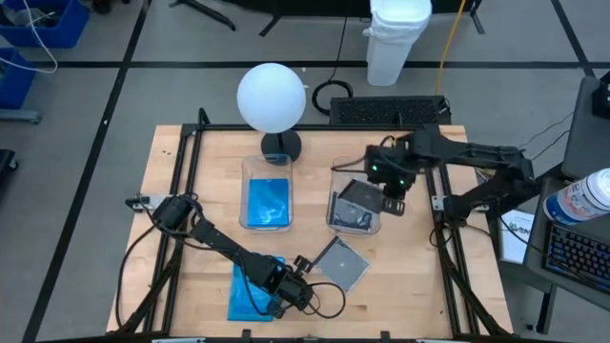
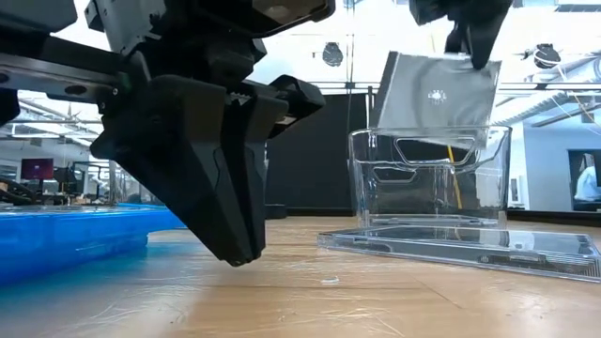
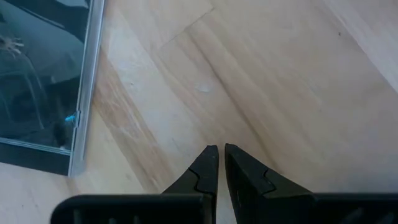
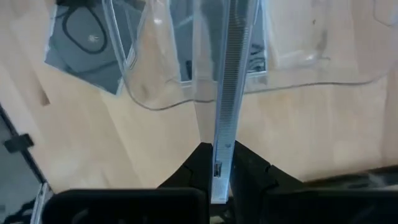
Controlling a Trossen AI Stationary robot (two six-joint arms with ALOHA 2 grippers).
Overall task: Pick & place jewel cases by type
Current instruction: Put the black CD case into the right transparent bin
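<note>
My right gripper (image 1: 389,187) is shut on a clear/grey jewel case (image 2: 437,94) held over the right clear tub (image 1: 355,211), which has other clear cases in it. The left tub (image 1: 267,195) holds bright blue cases. My left gripper (image 3: 221,152) is shut, low over bare wood near the table's near edge. It sits between a blue jewel case (image 1: 250,293) and a clear jewel case with a black spine (image 1: 340,262), both lying flat on the table. That clear case (image 3: 37,81) also shows beside the left fingers, apart from them. My right gripper pinches the clear jewel case between its two fingers at its upper edge (image 4: 222,155), coming from above and pointing down. The case hangs on edge below the fingers, slightly tilted and lifted clear. Its lower edge (image 2: 423,141) is about level with the tub's rim.
A white globe lamp on a black base (image 1: 273,100) stands at the table's far side behind the left tub. A black keyboard (image 1: 386,110) lies beyond the far edge. Black frame rails (image 1: 186,181) run along the left and right sides. Bare wood (image 1: 410,276) lies right of the clear case.
</note>
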